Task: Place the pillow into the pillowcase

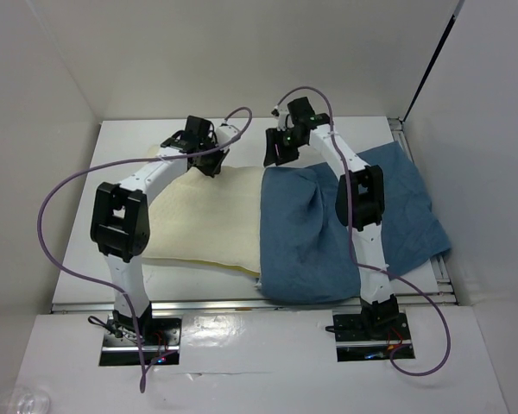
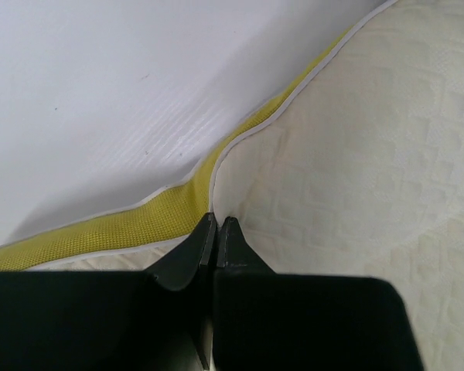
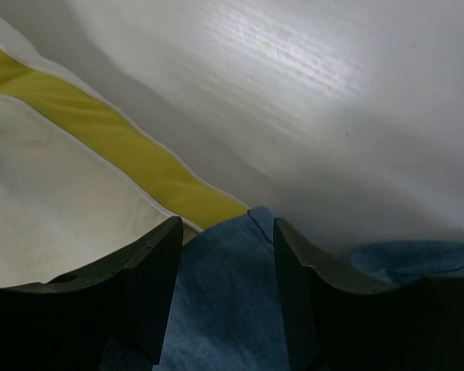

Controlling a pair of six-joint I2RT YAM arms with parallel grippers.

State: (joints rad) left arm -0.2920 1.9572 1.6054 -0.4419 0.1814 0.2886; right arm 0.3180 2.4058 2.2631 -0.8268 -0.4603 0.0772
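Note:
The cream-yellow pillow [image 1: 211, 216] lies on the left half of the table, and its right part is inside the dusty-blue pillowcase [image 1: 302, 233]. My left gripper [image 1: 209, 164] is at the pillow's far edge. In the left wrist view this gripper [image 2: 216, 220] is shut on the pillow [image 2: 356, 154] at its white piping, which puckers toward the tips. My right gripper [image 1: 276, 153] hovers at the far corner of the pillowcase's mouth. Seen from the right wrist, it [image 3: 226, 228] stands open over the pillowcase [image 3: 224, 294], with blue fabric showing between the fingers, beside the pillow [image 3: 54, 201].
White walls [image 1: 60, 78] enclose the table [image 1: 129, 138] at the left, back and right. The pillowcase's right side reaches the table's right edge [image 1: 440, 259]. A purple cable [image 1: 69, 185] loops from each arm.

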